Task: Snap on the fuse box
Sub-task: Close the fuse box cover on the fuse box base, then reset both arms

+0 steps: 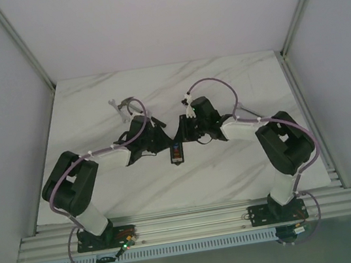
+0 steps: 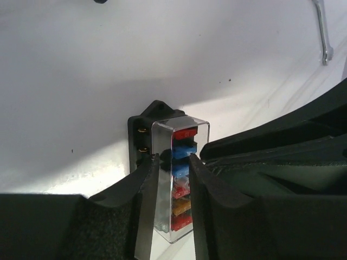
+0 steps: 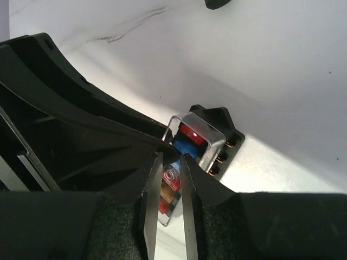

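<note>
– Across the white marbled table, what takes up the most room?

– Two black arms. From overhead, the left arm and the right arm both bend inward and meet near the middle of the slab, wrists almost nose to nose.

– And the hands?

– The left gripper has its jaws a narrow way apart, and its own camera shows the fuse box running down through that gap. The right gripper stands narrower, with the same box showing between its fingers from the opposite side. I cannot tell whether either pair of fingers pinches the box or only sits over it.

– Where exactly is the box?

– Mid-table, on the marble, just on the near side of where the two wrists meet.

– Anything else lying about?

– A spanner, well apart from the box, on the far part of the slab.

– And the small details?

– A clear cover sits over the black base. Under it runs a row of fuses: a red fuse at the far end, a blue fuse next to it, then red and amber ones closer to the fingers. Brass terminals dot the side of the base.
</note>
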Controlling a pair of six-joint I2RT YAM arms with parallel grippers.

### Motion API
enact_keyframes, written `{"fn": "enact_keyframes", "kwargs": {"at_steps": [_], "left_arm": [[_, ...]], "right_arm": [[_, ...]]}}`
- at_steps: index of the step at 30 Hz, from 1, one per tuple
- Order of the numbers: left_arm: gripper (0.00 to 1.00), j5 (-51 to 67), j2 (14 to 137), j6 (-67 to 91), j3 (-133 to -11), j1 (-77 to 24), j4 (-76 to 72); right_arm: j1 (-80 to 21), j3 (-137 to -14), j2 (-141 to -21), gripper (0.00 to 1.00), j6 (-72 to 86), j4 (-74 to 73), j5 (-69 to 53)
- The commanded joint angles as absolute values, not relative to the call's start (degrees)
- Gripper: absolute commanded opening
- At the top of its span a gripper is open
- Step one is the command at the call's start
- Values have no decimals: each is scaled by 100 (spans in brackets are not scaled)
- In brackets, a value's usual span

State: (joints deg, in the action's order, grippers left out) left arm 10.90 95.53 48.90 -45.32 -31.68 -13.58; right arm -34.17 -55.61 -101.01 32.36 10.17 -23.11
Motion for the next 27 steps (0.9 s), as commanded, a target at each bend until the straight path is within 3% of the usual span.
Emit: {"fn": "enact_keyframes", "kwargs": {"at_steps": [1,10,17,22,27], "left_arm": [[34,1239,9880,4807,-4439,-3183,-1138],[27,1450,9968,5245,-4001,-3597,-1505],[37,1027,8679,5228,-3657,-3611,-1480],[57,51,7608,4826,-3606,-3557,-994],[83,-964,6676,4355,-3388,-3018,-656]], "right_arm": [[-3432,-5757,-10471,25,3179,788,-2374],[-3582,-5993,-10787,19,2980,299,-2315],[-3541,-5779,-9621,28,2630,156,-1484],[-3336,-5513,-8496,49,2255,-123,-155],[-2956,-5052,-7455,84,1843,-129,1743]]}}
